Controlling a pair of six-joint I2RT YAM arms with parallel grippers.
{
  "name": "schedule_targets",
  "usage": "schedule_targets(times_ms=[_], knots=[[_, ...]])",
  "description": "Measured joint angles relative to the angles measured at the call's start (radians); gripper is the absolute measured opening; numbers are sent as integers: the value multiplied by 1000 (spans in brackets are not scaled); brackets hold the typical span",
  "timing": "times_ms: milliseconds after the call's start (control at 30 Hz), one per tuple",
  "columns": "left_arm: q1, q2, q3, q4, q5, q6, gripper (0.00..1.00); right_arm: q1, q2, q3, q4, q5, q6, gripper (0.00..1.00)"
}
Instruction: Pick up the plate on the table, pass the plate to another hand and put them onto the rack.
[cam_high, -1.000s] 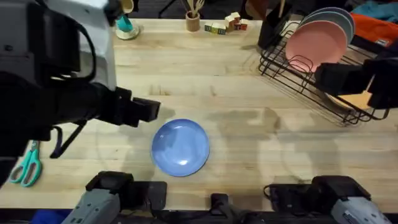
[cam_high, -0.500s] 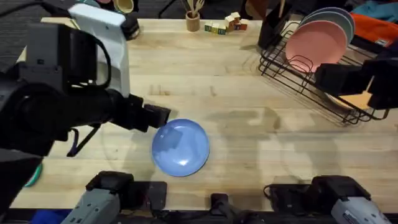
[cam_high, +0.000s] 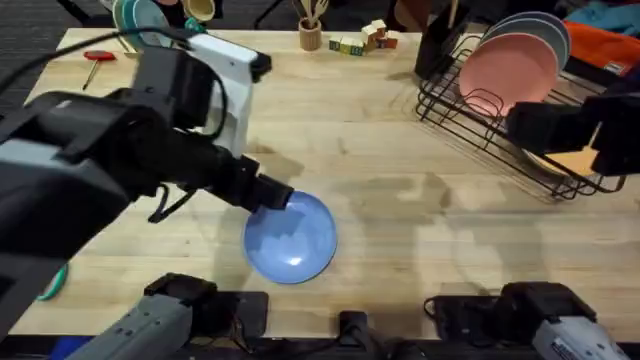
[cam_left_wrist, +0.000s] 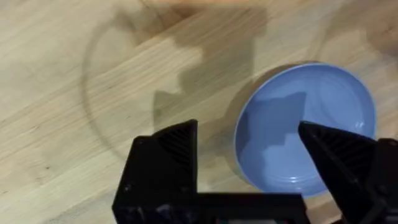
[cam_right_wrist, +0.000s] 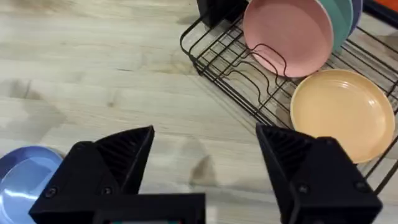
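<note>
Overhead view: the table (cam_high: 400, 220) takes up most of the scene, light wood, with the black rack (cam_high: 500, 120) at its far right corner holding a pink plate (cam_high: 508, 68) upright in the slots, so there is room beside it for another one. Left arm reaches in low from the lower left, and the left gripper (cam_high: 277, 197) sits right at the far-left rim of the blue plate (cam_high: 291, 236), which lies flat on the table near the front edge, centre-left. Judging by the pose, it is lining up a rim pinch, since a flat plate gives nothing else to grab. Left wrist view adds what overhead hides: the fingers are spread wide, one over bare wood and one over the plate's inside, straddling the rim and not closed on it. Right gripper (cam_right_wrist: 205, 155) is also spread and empty, hanging over the rack, likely waiting for the handoff. Right wrist view more clearly shows an orange-yellow dish (cam_right_wrist: 341, 113) lying in the rack.
</note>
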Motion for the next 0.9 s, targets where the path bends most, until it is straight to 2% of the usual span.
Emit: schedule_targets(times_ms=[167, 900], knots=[[-24, 71, 0, -4, 5, 0, 993, 0, 0, 0, 0, 0, 0, 995], [-24, 373, 0, 1, 26, 0, 993, 0, 0, 0, 0, 0, 0, 996]])
